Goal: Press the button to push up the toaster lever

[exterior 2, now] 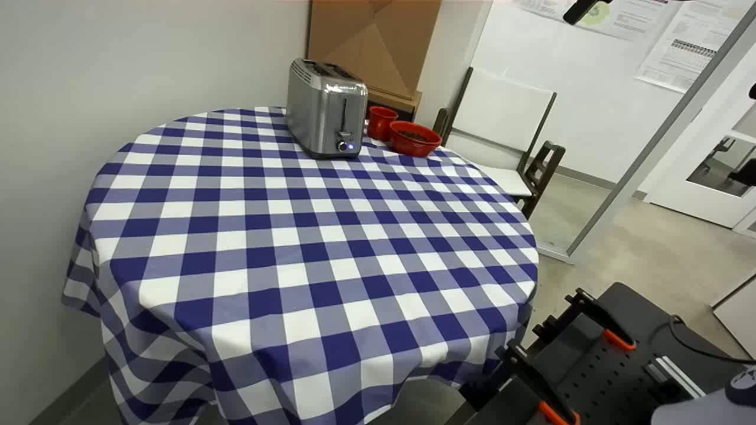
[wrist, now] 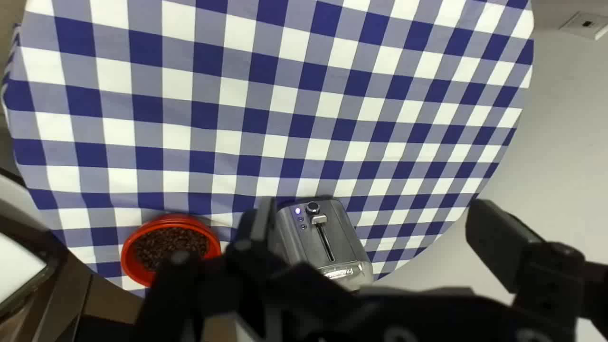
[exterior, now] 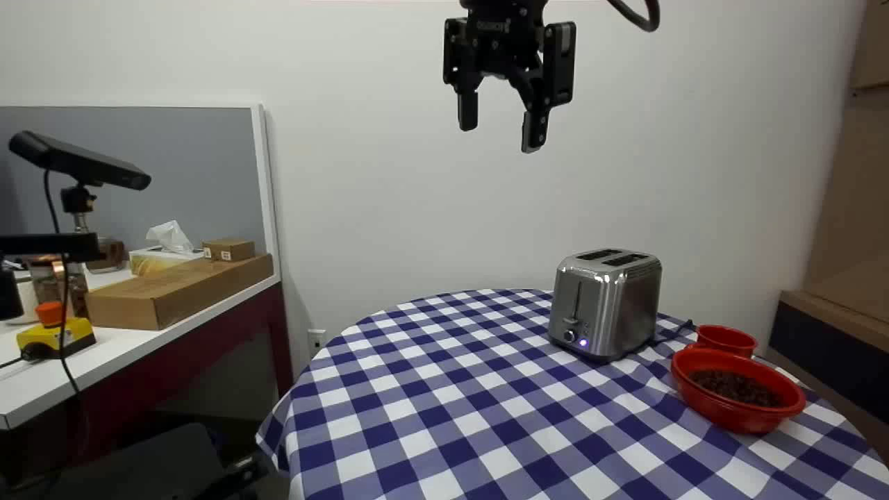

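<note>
Hanging high, the gripper (exterior: 499, 137) is spread and empty; the toaster's (exterior: 628, 316) lever (wrist: 319, 219) is down, so pressing seems done

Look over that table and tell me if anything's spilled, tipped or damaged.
Nothing stands out. The toaster is upright, its lever down; the red cup is upright too, and the dark contents lie inside the red bowl. The tablecloth shows only mild creases.
</note>
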`<state>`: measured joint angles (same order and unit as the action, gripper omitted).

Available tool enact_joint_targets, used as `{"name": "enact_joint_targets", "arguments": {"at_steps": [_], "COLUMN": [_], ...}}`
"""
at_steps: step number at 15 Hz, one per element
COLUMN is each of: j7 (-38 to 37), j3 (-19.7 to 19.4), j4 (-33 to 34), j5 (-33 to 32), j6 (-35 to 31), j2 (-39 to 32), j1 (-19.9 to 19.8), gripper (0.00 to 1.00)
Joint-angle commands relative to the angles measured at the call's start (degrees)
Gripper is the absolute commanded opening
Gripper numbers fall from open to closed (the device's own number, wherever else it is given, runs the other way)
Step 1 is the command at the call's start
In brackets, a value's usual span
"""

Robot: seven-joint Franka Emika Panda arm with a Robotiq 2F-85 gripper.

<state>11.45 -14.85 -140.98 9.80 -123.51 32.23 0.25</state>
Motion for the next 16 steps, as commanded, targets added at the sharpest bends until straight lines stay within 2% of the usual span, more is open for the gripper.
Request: {"name": "enact_joint_targets", "arguments": {"at_steps": [1,6,9,13,16], "j7": [0.68,0.68,1.33,0.74,-0.09], "j3": [1.19,1.19,1.94,3.44,5.04], "j4": [0.14,0.15,0.16,1.93,4.33], "j5": [0.87,0.87,-0.05,-1.07,-3.40], "j6": [0.22,0.22,-4.48,-11.56,-16.07], "j2": [-0.22,-0.22,-1.74,-9.52,-18.03], "j1": [-1.41,-1.41,-1.58,-1.34,-1.47], "gripper": [1.00,1.00,1.00,1.00,1.00]}}
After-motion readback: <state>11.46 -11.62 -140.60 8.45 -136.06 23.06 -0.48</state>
